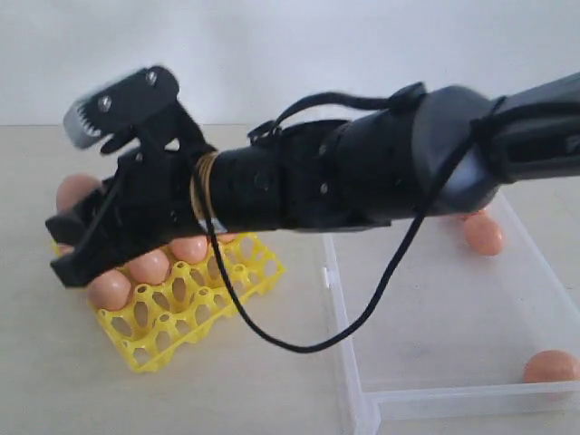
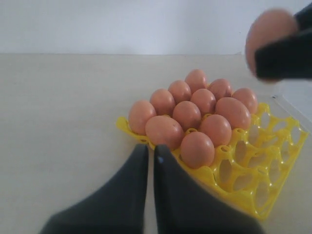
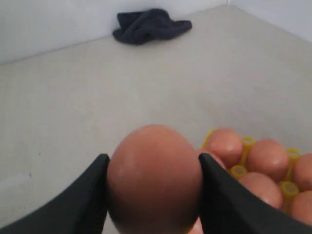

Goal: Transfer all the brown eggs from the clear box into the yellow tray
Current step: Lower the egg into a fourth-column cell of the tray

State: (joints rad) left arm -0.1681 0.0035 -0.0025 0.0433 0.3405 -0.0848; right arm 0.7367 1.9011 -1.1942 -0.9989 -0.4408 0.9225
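Right gripper (image 3: 153, 163): jaws pinching one brown egg (image 2: 270, 36) by its sides, aloft near the yellow tray's (image 2: 273, 165) filled rows, seemingly bound for an empty cup.
Left gripper (image 2: 150, 152): jaws pressed together, idle beside the tray.
Clear box (image 1: 435, 391): three eggs (image 1: 483, 234) visible, awaiting transfer.

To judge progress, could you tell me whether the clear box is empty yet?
Not empty: the clear box holds three visible brown eggs.

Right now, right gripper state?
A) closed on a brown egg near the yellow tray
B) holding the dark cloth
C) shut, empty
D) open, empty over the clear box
A: the right gripper has a finger pressed on each side of a brown egg, with the yellow tray close beside it.
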